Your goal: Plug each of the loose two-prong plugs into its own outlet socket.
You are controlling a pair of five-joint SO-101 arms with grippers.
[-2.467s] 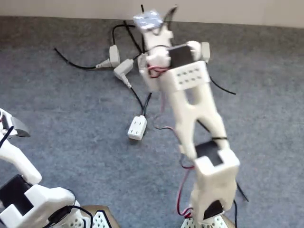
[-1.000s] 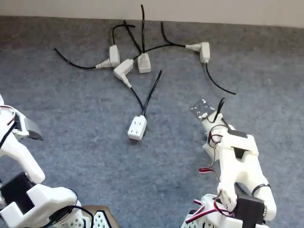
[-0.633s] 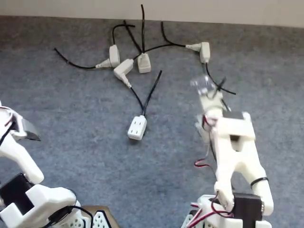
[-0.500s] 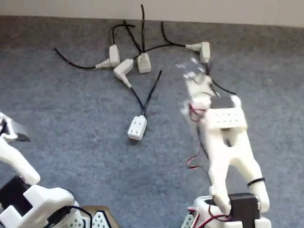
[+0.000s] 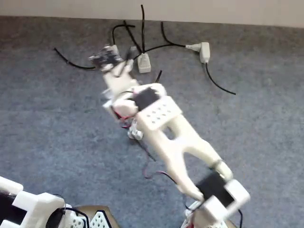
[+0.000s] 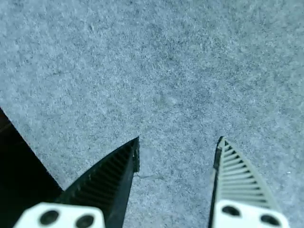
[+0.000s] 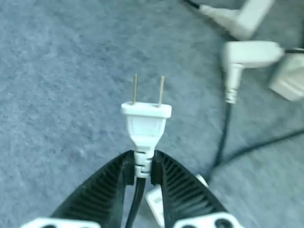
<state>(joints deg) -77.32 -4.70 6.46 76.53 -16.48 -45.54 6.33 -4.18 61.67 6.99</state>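
Two-prong plug [image 7: 145, 121] points lengthwise away from right pincer [image 7: 143, 162].

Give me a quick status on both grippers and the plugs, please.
Right gripper shut on two-prong plug, gripped at its neck, prongs pointing away. Left gripper open over carpet. Angled plug and black cord lie just ahead.

plug [image 7: 145, 121] in right hand [image 7: 142, 165], angled plug [image 7: 251, 54] beyond

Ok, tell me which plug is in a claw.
The straight plug, pinched at its neck by the right claw; the other plugs lie on the carpet.
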